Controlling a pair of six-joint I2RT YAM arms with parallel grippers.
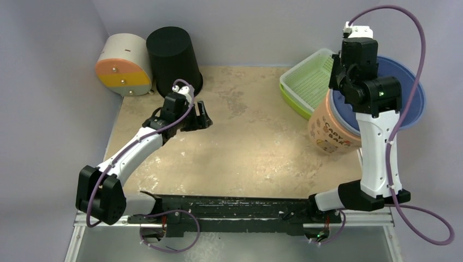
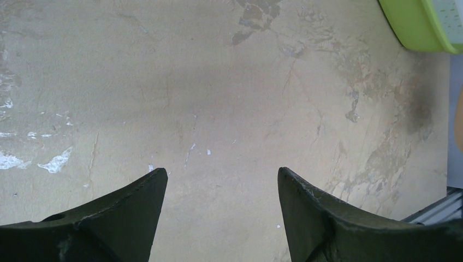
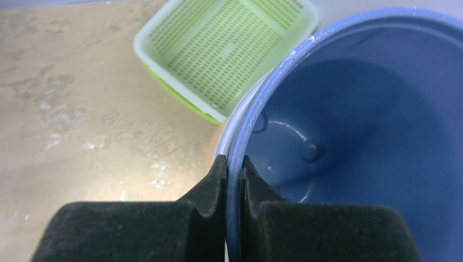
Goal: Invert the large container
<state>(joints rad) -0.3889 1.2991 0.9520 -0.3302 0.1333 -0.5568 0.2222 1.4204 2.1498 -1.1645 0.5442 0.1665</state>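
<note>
Where its rim runs, the right pincer (image 3: 233, 159) clamps the large container (image 3: 360, 114).

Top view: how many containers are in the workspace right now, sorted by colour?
Black: 1, bucket
Green: 1, basket
Cream with orange and yellow: 1, canister
Peach, blue inside: 1, large container
Total: 4
</note>
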